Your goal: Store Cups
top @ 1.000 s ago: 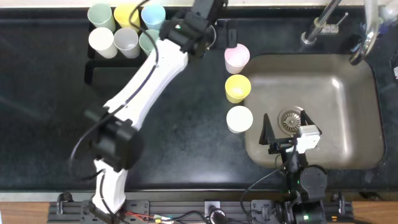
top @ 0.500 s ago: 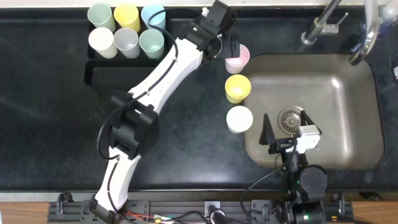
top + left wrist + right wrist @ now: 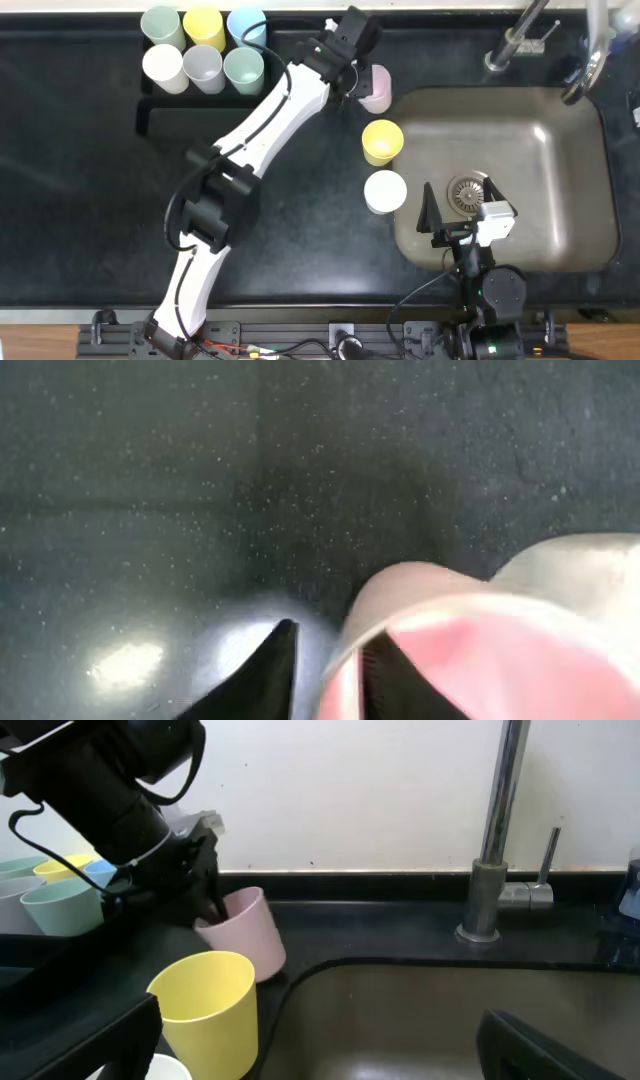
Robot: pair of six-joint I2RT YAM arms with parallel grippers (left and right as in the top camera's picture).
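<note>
The pale pink plastic cup (image 3: pixel 378 90) (image 3: pixel 247 932) (image 3: pixel 480 650) stands on the black speckled counter (image 3: pixel 300 220) at the sink's far left corner. It tilts now, where half a second ago it stood upright with its round mouth showing from above. My left end effector (image 3: pixel 357 80) (image 3: pixel 330 638) (image 3: pixel 207 892) straddles its wall, one finger inside the mouth and one outside. The fingers are only narrowly apart, and a sliver of counter shows between the outer finger and the wall. A second ago that arm's wrist was higher; it has come down to the cup since.

Just nearer along the sink's edge stand the yellow plastic cup (image 3: pixel 382 141) (image 3: pixel 205 1005) and then the white plastic cup (image 3: pixel 385 190), both where they were. Six pastel cups (image 3: pixel 204 47) stand in the black rack (image 3: pixel 150 105) at the counter's far left.

My right end effector (image 3: pixel 440 222) hangs over the steel sink (image 3: pixel 530 160), fingers wide apart and holding nothing, unmoved.
</note>
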